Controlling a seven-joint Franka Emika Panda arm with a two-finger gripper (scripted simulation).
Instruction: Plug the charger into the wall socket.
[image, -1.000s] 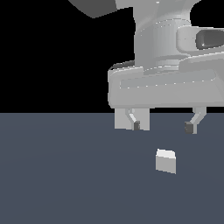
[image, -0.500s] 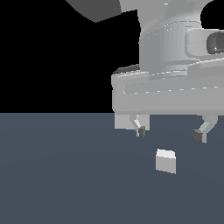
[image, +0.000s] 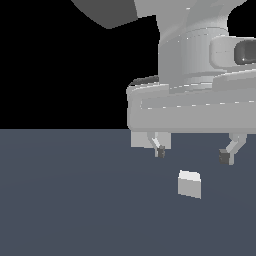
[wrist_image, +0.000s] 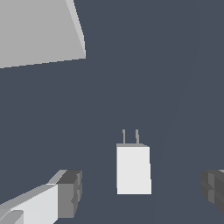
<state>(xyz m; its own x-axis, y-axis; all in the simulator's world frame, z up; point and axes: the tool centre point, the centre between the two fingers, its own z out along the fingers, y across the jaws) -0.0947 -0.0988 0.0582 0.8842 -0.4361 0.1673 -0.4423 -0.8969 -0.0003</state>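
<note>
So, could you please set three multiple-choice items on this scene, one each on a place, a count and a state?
1. Where is the charger relative to the end effector?
A. clamped in it
B. on the floor between its open fingers
C. on top of the wall socket

2. How many prongs show on the charger?
A. none
B. two
C. four

3. What is the end effector's state?
A. open, holding nothing
B. shut on the charger
C. shut and empty

Answers:
1 B: the wrist view shows the charger lying between the fingers, untouched.
2 B: two thin pins stick out of one end.
3 A: both views show the fingers spread wide.
</note>
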